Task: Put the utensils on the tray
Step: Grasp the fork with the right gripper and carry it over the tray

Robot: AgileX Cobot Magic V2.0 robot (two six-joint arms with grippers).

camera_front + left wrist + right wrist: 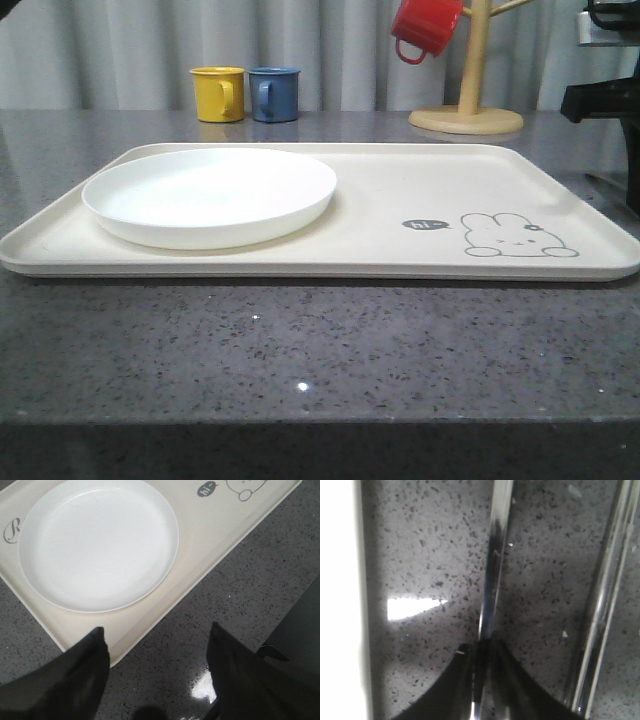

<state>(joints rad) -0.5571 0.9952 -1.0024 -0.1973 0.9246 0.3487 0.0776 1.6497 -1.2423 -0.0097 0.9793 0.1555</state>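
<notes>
Nearest the right wrist camera, the right gripper has its dark fingers still closing on a slim, shiny metal utensil handle that runs straight away from the fingertips over the speckled grey countertop. Which piece of the set this is cannot be told, since only the shaft shows. Beside it, apart from the gripper, lie two more long bright metal shafts close together on the stone, possibly the chopsticks. A pale bright band runs along the left side of that view, likely the tray's edge.

Over the countertop by the tray's near edge, the left gripper hangs with its two dark fingers spread wide and nothing between them.

Further out, the cream tray lies flat on the counter, its bunny drawing and "hi" bubble on the right part. A round white plate rests on the tray's left part.

Beyond the tray stand a yellow mug and a blue mug side by side, and to the right a wooden mug tree with a red mug hanging from it.
</notes>
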